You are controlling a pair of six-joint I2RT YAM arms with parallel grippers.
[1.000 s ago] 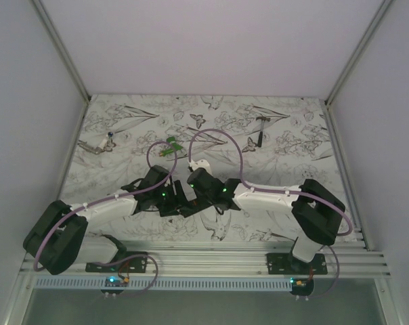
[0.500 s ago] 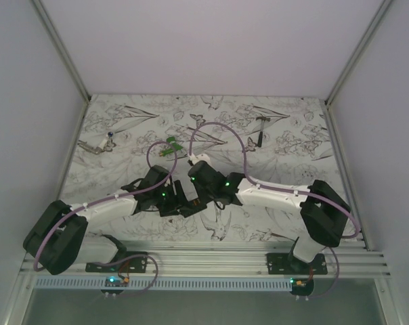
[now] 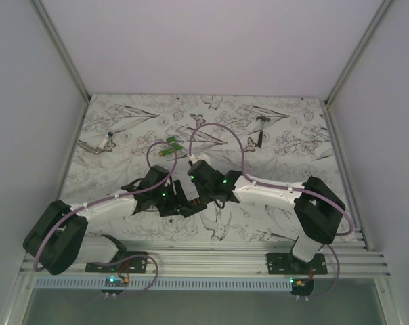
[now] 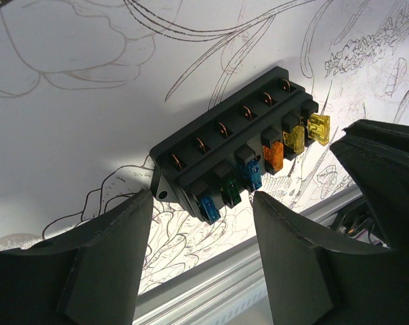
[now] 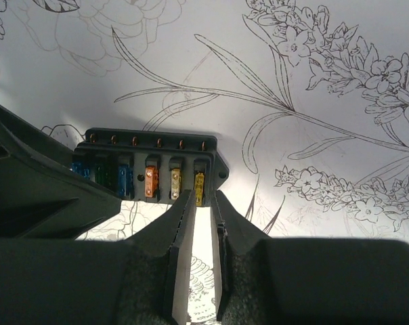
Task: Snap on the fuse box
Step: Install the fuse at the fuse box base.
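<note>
Right end effector (image 5: 203,200) noses the fuse box (image 5: 150,152) just ahead, maybe pinching it, I can't tell; left end effector (image 4: 203,200), released, flanks it, probably as a brace.

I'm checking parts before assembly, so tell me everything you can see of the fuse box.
The fuse box is a black, plastic-looking oblong block lying uncovered on the flower-print table. Six slots hold blade fuses: blue, green, blue, orange, yellow, yellow. Behind them runs a row of six coppery terminals. A holed tab shows at each end. The left claw stands open about the blue end; the right claw, nearly closed, is at the yellow end. Whether either touches it is unclear.
</note>
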